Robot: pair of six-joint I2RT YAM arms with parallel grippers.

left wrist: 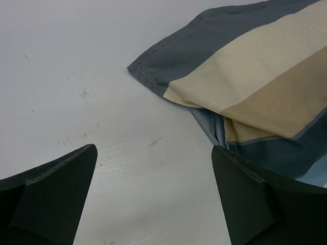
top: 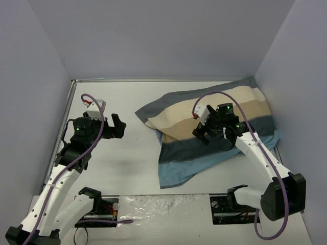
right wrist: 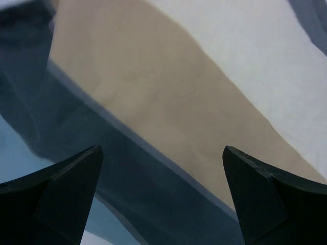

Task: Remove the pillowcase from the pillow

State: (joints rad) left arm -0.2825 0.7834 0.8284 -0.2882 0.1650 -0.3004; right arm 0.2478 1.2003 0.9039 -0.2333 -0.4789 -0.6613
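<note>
Pillowcase [top: 176, 127] striped face up, right rear of bench [top: 133, 168]; pillow covered, unseen. Left tool [top: 118, 126] spread above bare bench. Right tool [top: 204, 133] spread over stripes, contact unclear.

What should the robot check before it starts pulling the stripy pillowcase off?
1. Is the left hand open? Ok, jaws wide apart over the bare table.
2. Is the right hand open? Ok, jaws wide apart, stripes just below.
3. Is the pillowcase gripped? Not ok, neither hand holds cloth.
4. Is the grey corner ahead of the left hand? Ok, lying on the table.
5. Is the open end found? Cannot tell.
6. Is the pillow showing? Cannot tell, no cream cushion visible.
</note>
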